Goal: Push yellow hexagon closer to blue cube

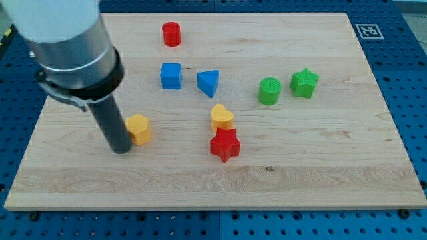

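From where the one camera looks, a pale wooden tabletop [320, 173] sits on a blue pegboard base [410, 80]. The arm's end effector is just a straight dark rod with nothing to open or close and nothing held; my tip [121, 151] rests on the wood at the view's left, just beside the yellow hexagon [139, 128], on its left and slightly lower side, so close they look to be touching, though I can't be sure.

The blue cube [171, 75] stands up and to the right of the hexagon, a clear gap between them. Right of the cube is a blue triangle [208, 82]. A red cylinder [172, 33] sits near the view's top, above the cube. Toward the middle, a yellow heart [222, 117] sits right above a red star [225, 145], the two appearing to touch. Off to the view's right, a green cylinder [269, 91] and a green star [304, 83] stand side by side.
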Controlling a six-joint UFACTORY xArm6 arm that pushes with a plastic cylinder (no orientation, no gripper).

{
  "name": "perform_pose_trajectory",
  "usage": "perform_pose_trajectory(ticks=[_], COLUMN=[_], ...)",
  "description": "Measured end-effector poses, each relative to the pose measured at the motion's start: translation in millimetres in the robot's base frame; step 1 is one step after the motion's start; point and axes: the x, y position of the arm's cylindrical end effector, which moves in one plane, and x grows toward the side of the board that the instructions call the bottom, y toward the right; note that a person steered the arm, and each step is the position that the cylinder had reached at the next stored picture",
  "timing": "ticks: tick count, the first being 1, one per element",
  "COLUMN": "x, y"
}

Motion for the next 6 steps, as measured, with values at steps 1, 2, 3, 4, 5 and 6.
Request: perform_pose_trajectory(ticks=[1,2,3,4,5,6], x=[-10,-17,-30,-43,-52,-53], y=[5,8,9,13,15,24])
